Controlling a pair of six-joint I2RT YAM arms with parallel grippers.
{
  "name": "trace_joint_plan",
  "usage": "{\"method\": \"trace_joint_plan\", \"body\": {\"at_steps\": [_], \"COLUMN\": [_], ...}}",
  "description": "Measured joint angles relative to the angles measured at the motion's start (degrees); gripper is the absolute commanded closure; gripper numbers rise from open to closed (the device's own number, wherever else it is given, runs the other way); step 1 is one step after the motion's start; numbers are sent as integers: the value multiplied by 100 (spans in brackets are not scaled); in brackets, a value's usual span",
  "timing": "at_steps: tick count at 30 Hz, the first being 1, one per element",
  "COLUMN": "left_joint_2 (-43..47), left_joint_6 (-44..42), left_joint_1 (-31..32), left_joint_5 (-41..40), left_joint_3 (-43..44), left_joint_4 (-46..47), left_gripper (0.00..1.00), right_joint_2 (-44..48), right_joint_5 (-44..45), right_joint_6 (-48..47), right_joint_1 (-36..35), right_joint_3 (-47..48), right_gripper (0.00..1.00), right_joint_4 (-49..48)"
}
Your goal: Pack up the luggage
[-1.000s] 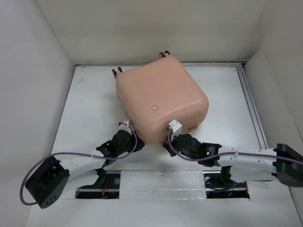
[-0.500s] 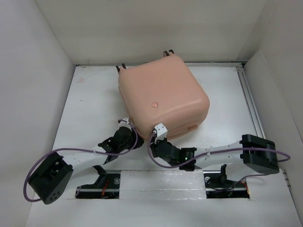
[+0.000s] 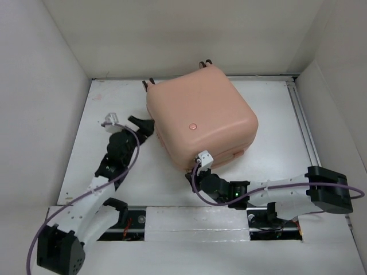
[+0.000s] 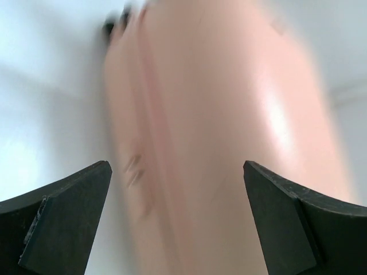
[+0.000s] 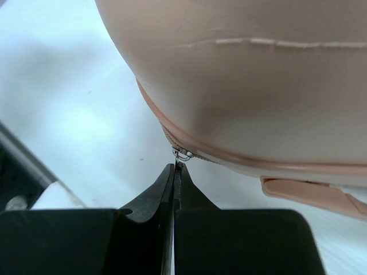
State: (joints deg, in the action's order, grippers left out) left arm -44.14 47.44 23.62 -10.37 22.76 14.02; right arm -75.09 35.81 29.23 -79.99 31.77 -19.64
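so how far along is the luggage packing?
Done: the luggage lies shut, lid down on its shell. In hand: the right end effector looks pinched shut on the zipper pull at the near corner seam. The left end effector is open beside the luggage's left side, holding nothing. Left: running the zipper round. How much of the seam is already zipped can't be told here.

The top camera looks down over the whole table (image 3: pixel 275 114) from behind, while both wrist cameras face the luggage (image 3: pixel 200 117) sides at close range, the one thing all share.
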Motion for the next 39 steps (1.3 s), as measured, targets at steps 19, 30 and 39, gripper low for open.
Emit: {"method": "trace_joint_plan", "body": {"at_steps": [19,30,39], "left_joint_2": [-5893,-5963,-5989], "left_joint_6": [922,1064,1794], "left_joint_1": [-2011,-2094,-2074], "left_joint_5": [2026,2245,2653], "left_joint_3": [5375,5101,4164], "left_joint_4": [251,522,1578], "left_gripper": [1,1,6], "right_joint_2": [1036,1060,1054], "right_joint_5": [-761,-785,-822], "right_joint_6": [59,-9,-50], "right_joint_1": [-111,-109,-109], "right_joint_3": [-389,-389,-389], "right_gripper": [100,100,100], "right_joint_4": [570,595,599]}}
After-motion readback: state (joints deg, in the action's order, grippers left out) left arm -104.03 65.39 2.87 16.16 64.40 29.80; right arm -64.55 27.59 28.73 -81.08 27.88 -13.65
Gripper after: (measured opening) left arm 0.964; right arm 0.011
